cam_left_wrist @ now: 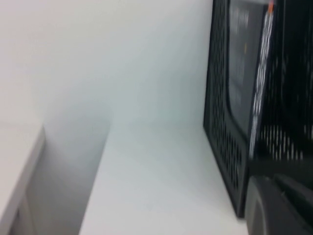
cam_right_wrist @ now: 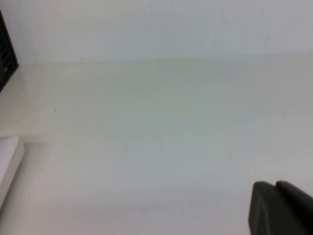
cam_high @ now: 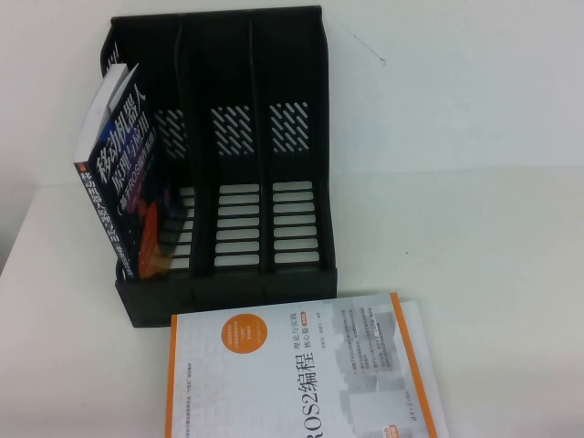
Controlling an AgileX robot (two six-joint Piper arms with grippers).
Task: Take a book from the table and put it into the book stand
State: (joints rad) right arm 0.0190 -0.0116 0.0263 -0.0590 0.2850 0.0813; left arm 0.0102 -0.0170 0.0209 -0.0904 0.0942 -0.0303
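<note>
Stand holds one dark blue book (cam_high: 123, 173).
You see the book stand's (cam_high: 228, 173) other slots bare, the ROS2 book (cam_high: 301, 374) flat on the table (cam_high: 484, 228); left gripper (cam_left_wrist: 281, 205) and right gripper (cam_right_wrist: 281, 210) are raised high, grip unreadable.

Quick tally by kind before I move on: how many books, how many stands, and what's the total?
Books: 2, the ROS2 book flat on the table, the dark blue book leaning in the book stand's left slot.
Book stand: 1.
Total: 3.

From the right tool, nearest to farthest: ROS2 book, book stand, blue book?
From the right tool:
1. ROS2 book, flat on the table.
2. book stand, beyond it.
3. blue book, stand's leftmost slot.
left tool: beside the stand's wall.
</note>
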